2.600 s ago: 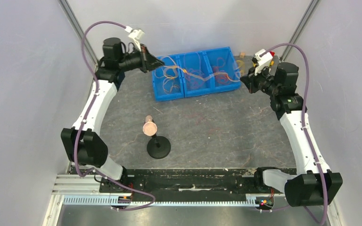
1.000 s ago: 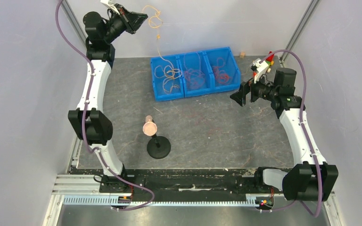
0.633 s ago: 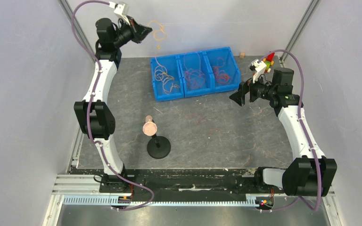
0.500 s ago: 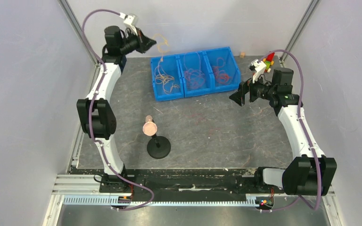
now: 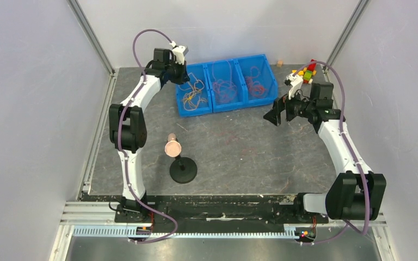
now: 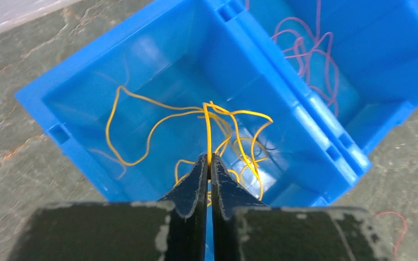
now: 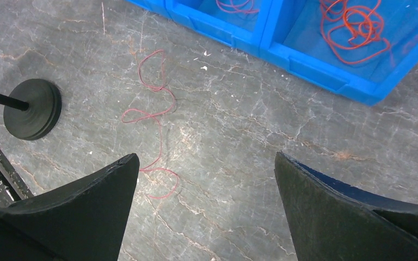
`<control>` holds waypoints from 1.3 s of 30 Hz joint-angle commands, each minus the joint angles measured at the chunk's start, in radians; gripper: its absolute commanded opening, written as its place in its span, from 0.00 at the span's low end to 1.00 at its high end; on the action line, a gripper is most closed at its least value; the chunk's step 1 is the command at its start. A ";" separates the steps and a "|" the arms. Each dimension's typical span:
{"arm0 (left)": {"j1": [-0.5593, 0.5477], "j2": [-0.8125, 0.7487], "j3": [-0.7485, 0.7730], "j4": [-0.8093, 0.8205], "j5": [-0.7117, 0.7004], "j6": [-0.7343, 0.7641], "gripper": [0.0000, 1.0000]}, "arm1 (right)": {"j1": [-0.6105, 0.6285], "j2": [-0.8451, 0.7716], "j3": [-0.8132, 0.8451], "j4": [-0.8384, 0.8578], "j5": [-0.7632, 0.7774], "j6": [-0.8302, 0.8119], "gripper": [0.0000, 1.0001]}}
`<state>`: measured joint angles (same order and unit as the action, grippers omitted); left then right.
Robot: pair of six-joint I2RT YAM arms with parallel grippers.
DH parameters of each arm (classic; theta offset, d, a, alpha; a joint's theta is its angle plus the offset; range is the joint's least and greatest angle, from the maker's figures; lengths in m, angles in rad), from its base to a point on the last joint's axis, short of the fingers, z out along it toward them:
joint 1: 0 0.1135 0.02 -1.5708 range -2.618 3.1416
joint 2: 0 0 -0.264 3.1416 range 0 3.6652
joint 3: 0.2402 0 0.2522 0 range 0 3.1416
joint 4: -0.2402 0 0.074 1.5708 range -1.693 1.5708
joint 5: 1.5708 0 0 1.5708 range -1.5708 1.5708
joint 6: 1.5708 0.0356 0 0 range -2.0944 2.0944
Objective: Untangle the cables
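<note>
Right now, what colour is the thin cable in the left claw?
Yellow cable; left wrist view.

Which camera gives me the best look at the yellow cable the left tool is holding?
Left wrist. The yellow cable fills the frame: its loops lie in the end blue bin and one strand is pinched in the shut left tool. Top external shows only a small tangle in that bin. Right wrist does not show it.

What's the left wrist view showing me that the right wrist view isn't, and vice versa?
Left wrist only: the left gripper shut on the yellow cable over the end bin. Right wrist only: the open right gripper, the black stand base, the orange-red cable, and most of the loose red-pink cable on the table. Both: the blue bins and the pink cable in the middle one.
</note>
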<state>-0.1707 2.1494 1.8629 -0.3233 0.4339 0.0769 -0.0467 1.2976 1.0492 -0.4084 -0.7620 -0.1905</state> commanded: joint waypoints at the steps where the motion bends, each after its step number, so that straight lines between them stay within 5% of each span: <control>1: -0.009 0.018 0.142 -0.143 -0.173 0.072 0.15 | 0.031 0.029 -0.021 0.019 0.006 -0.026 0.98; 5: -0.004 -0.014 0.189 -0.185 -0.125 0.056 0.61 | 0.106 0.057 -0.037 0.040 0.039 -0.039 0.98; 8: 0.000 -0.065 0.226 -0.192 -0.059 0.025 0.72 | 0.191 0.087 -0.038 0.054 0.095 -0.062 0.98; 14: 0.028 -0.178 0.282 -0.212 0.014 -0.061 0.76 | 0.389 0.212 0.039 0.072 0.254 -0.103 0.97; 20: 0.066 -0.323 0.165 -0.214 0.066 -0.064 0.77 | 0.512 0.417 0.204 -0.098 0.325 -0.218 0.98; 31: 0.071 -0.411 0.033 -0.155 0.123 -0.100 0.78 | 0.573 0.681 0.395 -0.110 0.416 -0.279 0.98; 34: 0.071 -0.412 0.033 -0.143 0.124 -0.115 0.78 | 0.583 0.740 0.423 -0.113 0.423 -0.305 0.92; 39: 0.071 -0.419 0.032 -0.132 0.128 -0.127 0.77 | 0.591 0.782 0.438 -0.113 0.436 -0.318 0.56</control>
<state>-0.0986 1.7432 1.8893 -0.4992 0.5335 0.0002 0.5327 2.0571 1.4536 -0.5087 -0.3370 -0.4839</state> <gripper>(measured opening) 0.773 0.655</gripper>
